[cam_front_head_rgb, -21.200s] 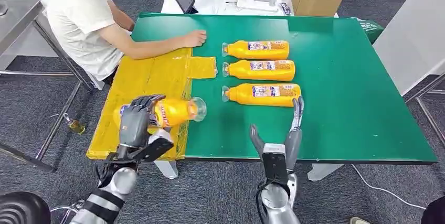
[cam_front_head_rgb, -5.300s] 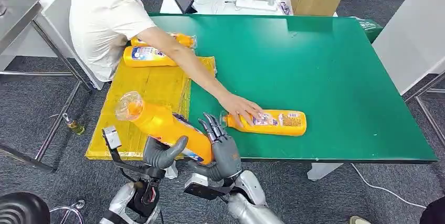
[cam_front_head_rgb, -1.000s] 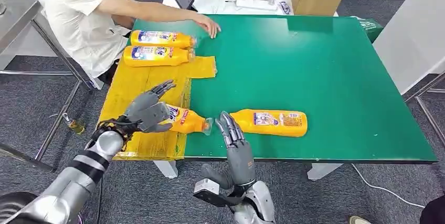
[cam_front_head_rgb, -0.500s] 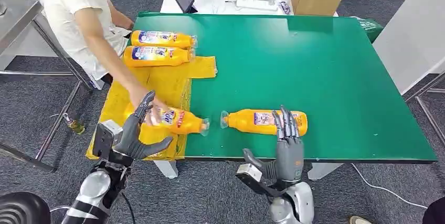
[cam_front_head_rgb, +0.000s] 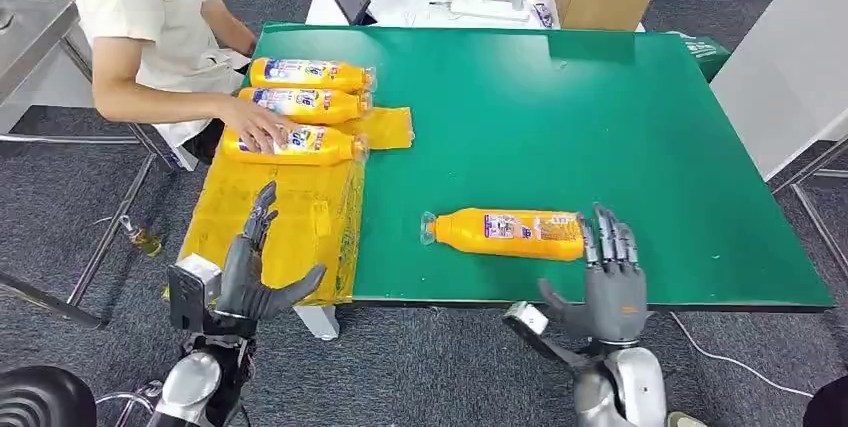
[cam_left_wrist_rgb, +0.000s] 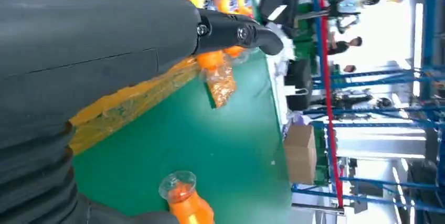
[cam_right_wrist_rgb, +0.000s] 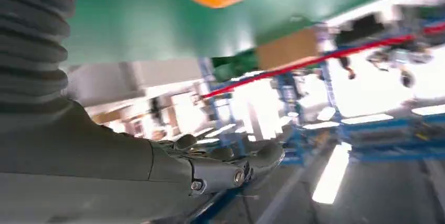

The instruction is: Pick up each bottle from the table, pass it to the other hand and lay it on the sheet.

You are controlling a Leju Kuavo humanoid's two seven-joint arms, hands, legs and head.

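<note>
Since 3rd bottle [cam_front_head_rgb: 292, 145] moved to sheet's [cam_front_head_rgb: 290, 222] far end | left hand [cam_front_head_rgb: 252, 272], right hand [cam_front_head_rgb: 607, 282] spread, empty | last bottle [cam_front_head_rgb: 510, 234] next.

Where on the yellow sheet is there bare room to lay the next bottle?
The yellow plastic sheet is bare along its near half, ahead of the left robot hand. Its far end is crowded: three orange plastic bottles and a person's hand.

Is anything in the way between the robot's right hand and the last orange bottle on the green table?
Nothing visible is. The right hand is open just beside the base end of the bottle, with only bare green table around them.
</note>
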